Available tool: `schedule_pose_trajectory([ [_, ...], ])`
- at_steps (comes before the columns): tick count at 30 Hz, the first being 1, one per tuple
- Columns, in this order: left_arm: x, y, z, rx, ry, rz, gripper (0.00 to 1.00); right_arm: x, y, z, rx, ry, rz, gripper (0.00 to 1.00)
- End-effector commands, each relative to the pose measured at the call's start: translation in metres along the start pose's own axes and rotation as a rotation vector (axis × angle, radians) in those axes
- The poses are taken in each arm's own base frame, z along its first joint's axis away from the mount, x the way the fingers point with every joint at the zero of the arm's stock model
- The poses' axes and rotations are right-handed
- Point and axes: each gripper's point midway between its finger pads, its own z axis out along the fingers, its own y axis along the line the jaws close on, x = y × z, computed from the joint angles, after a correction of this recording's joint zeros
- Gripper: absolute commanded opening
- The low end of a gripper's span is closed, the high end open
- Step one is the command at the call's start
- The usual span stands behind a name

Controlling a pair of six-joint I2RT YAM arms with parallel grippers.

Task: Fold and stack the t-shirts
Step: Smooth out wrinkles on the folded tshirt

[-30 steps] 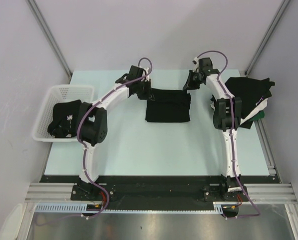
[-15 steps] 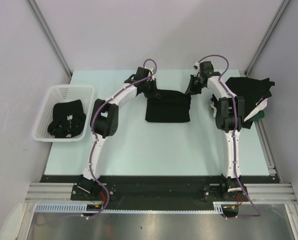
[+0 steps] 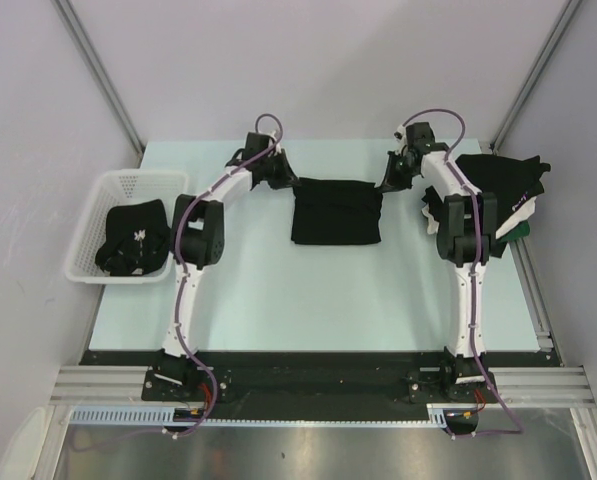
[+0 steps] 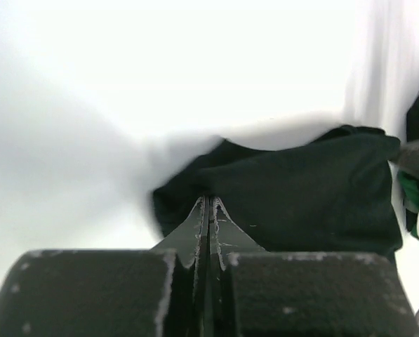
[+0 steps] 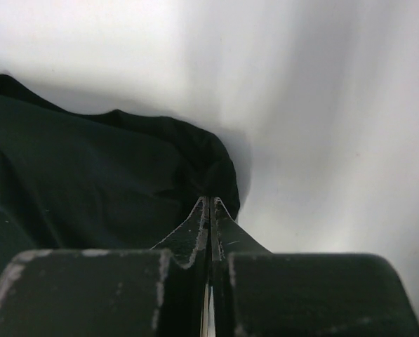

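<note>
One black cloth t-shirt (image 3: 336, 212) lies folded square mid-worktop (image 3: 278, 290), judged ready for the dark folded pile (image 3: 498, 190) at right. One crumpled black shirt (image 3: 133, 240) waits in the white mesh basket (image 3: 108, 178), which shows in the top view only.

Left wrist: my left gripper (image 4: 209, 203) is pressed together, nothing visibly pinched, at the shirt's edge.

Right wrist: my right gripper (image 5: 209, 203) likewise, at the opposite corner.

In the top view the right arm (image 3: 460, 215) covers the near left part of the t-shirt pile (image 3: 503, 180) at the right edge of the bench (image 3: 278, 290), and only a sliver of green cloth (image 3: 519, 232) peeks out beneath it. The white mark on the black t-shirt (image 3: 133, 240) in the basket (image 3: 143, 176) is too small to read. In each wrist view the nearest edge of the folded t-shirt (image 4: 300, 189) is hidden behind the closed left pincer (image 4: 209, 205) or right pincer (image 5: 209, 205). Whether either nips cloth cannot be told.
</note>
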Motion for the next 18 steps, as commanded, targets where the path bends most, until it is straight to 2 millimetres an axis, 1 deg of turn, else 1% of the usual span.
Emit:
schedule_pose_trajectory([
  [1,-0.019,-0.016,-0.017,0.064,-0.049,-0.006,0.01,-0.008,0.019,-0.026,0.016,-0.030,-0.067,0.00],
  [2,-0.023,-0.021,-0.023,0.074,-0.057,-0.002,0.01,-0.009,0.023,-0.030,0.019,-0.035,-0.078,0.00],
  [3,-0.018,-0.021,-0.025,0.075,-0.046,-0.006,0.03,-0.009,0.026,-0.033,0.023,-0.039,-0.094,0.00],
  [5,-0.017,-0.028,-0.033,0.087,-0.048,0.000,0.05,-0.017,0.031,-0.050,0.039,-0.073,-0.105,0.00],
  [6,-0.015,-0.032,-0.044,0.089,-0.050,0.005,0.05,-0.017,0.031,-0.055,0.048,-0.080,-0.103,0.00],
  [7,-0.015,-0.036,-0.048,0.094,-0.056,0.013,0.05,-0.020,0.034,-0.068,0.055,-0.100,-0.104,0.00],
  [8,-0.013,-0.037,-0.053,0.093,-0.054,0.020,0.06,-0.020,0.033,-0.073,0.060,-0.105,-0.105,0.05],
  [9,-0.011,-0.040,-0.064,0.090,-0.058,0.025,0.05,-0.020,0.032,-0.079,0.071,-0.113,-0.106,0.08],
  [10,-0.008,-0.040,-0.068,0.086,-0.054,0.037,0.06,-0.016,0.033,-0.091,0.076,-0.119,-0.104,0.09],
  [11,-0.004,-0.039,-0.073,0.079,-0.048,0.037,0.05,-0.017,0.035,-0.096,0.071,-0.133,-0.108,0.09],
  [12,-0.007,-0.046,-0.083,0.084,-0.060,0.051,0.06,-0.016,0.035,-0.102,0.076,-0.140,-0.105,0.11],
  [13,-0.007,-0.048,-0.089,0.083,-0.062,0.059,0.06,-0.012,0.036,-0.105,0.076,-0.139,-0.094,0.13],
  [14,-0.002,-0.046,-0.092,0.075,-0.054,0.060,0.06,-0.007,0.038,-0.115,0.069,-0.143,-0.091,0.14],
  [15,-0.006,-0.052,-0.103,0.076,-0.068,0.070,0.08,0.000,0.038,-0.117,0.066,-0.135,-0.079,0.15],
  [16,-0.005,-0.055,-0.107,0.077,-0.070,0.080,0.09,0.004,0.040,-0.119,0.058,-0.137,-0.063,0.18],
  [17,-0.001,-0.052,-0.110,0.070,-0.060,0.076,0.10,0.019,0.039,-0.123,0.053,-0.118,-0.045,0.19],
  [18,-0.001,-0.055,-0.116,0.069,-0.065,0.082,0.11,0.027,0.040,-0.124,0.042,-0.110,-0.033,0.20],
])
